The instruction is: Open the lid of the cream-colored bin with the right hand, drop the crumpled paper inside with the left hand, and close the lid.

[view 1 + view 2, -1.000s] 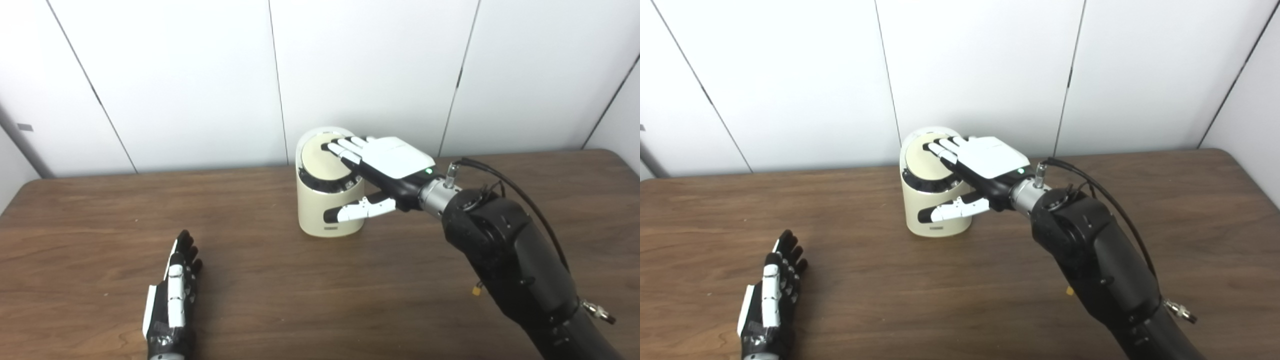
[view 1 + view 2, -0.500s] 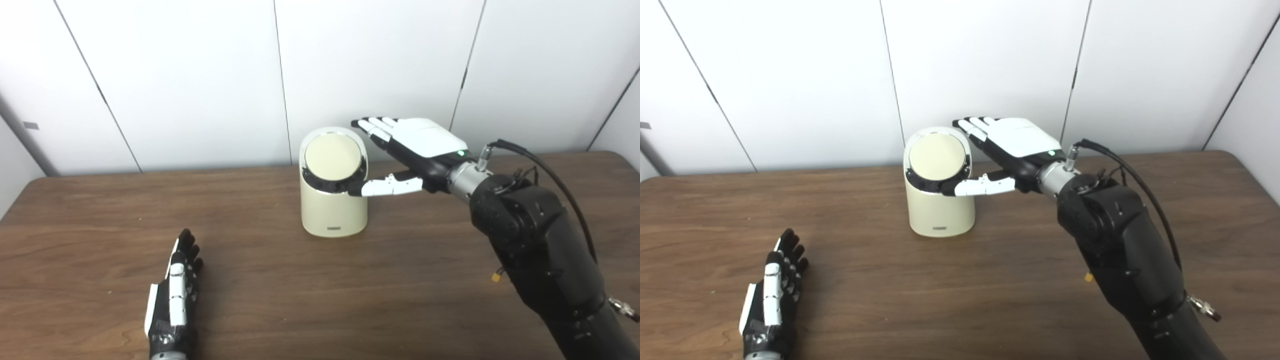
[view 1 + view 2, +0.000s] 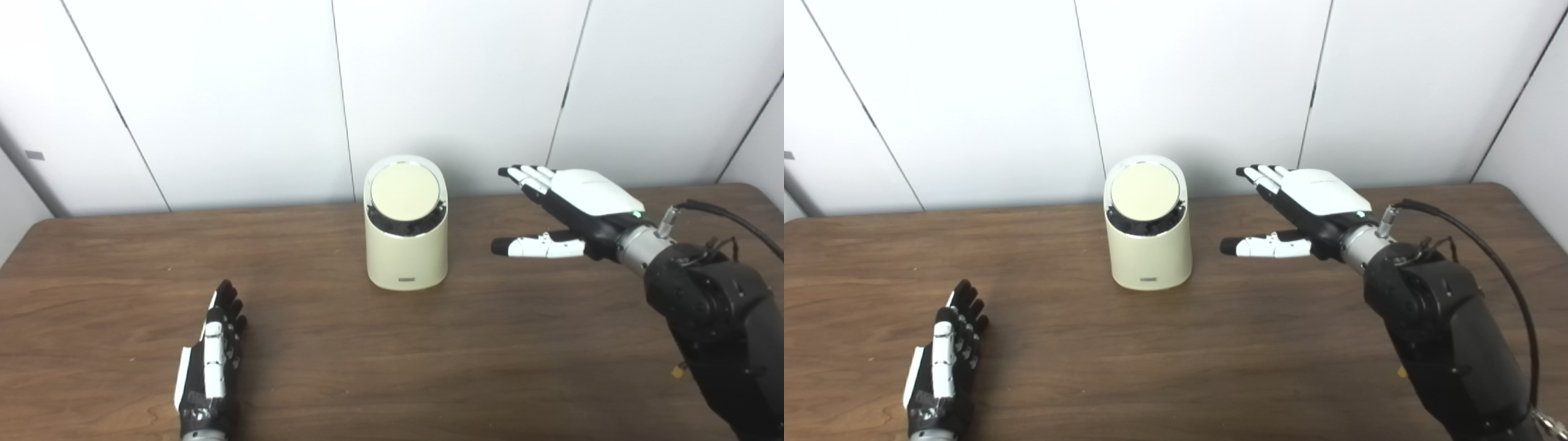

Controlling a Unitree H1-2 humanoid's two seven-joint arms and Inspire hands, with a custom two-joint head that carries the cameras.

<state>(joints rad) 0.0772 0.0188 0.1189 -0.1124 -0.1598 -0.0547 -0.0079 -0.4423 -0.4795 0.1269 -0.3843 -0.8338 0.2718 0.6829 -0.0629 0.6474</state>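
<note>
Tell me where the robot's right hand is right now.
The right hand hovers open above the table, to the right of the cream-colored bin and clear of it, fingers pointing toward the bin.

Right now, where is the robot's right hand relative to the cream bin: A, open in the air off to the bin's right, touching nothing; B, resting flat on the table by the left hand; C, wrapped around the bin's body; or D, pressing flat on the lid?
A: the right hand hangs open, fingers spread, with bare table between it and the cream bin, whose lid is down.

Brown wooden table (image 3: 392,355), cream bin (image 3: 405,251), left robot hand (image 3: 208,373)
</note>
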